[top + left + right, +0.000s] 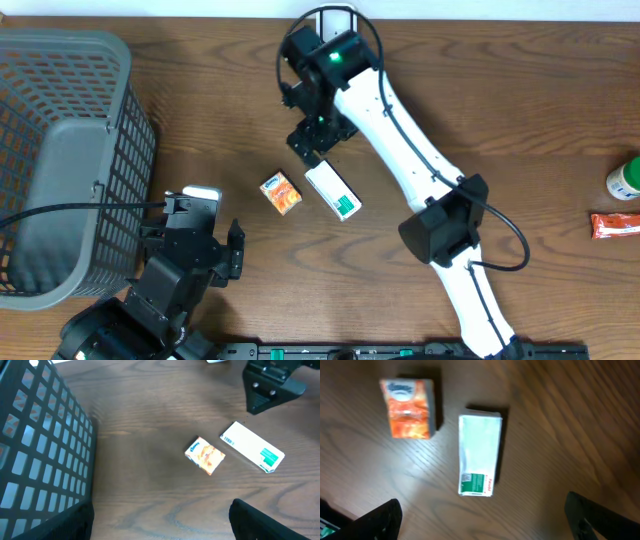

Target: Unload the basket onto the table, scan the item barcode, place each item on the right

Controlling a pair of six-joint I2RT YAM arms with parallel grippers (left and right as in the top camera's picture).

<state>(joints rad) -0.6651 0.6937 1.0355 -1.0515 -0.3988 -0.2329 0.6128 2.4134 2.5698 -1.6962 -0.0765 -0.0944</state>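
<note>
- At the far left of the table [215, 90] stands a grey basket [60, 150]. It has no part in the scanning, as far as I can judge.
- The left gripper [165, 525] is raised at the front, beside the basket. Its fingers stand wide, with only bare wood between them, so it holds nothing.
- Near the middle lies an orange tissue pack [281, 193], flat on the wood and not touched by either arm.
- Just beside it, a little apart, lies a white box [333, 190] with a green end. A small barcode shows on its upper face, near the green end in the right wrist view. I take this box for the item to scan, but the pack could be meant as well.
- The right gripper [487, 517] hangs over the far end of the box with the fingers spread wide and nothing between them.
- At the far right, well apart, are a green-capped bottle [624, 180] and a red packet [614, 226].
- I judge the task to be at its start: the item is on the table, not gripped and not lifted. Grasping it and presenting the barcode are left. I cannot make out a scanner.
</note>
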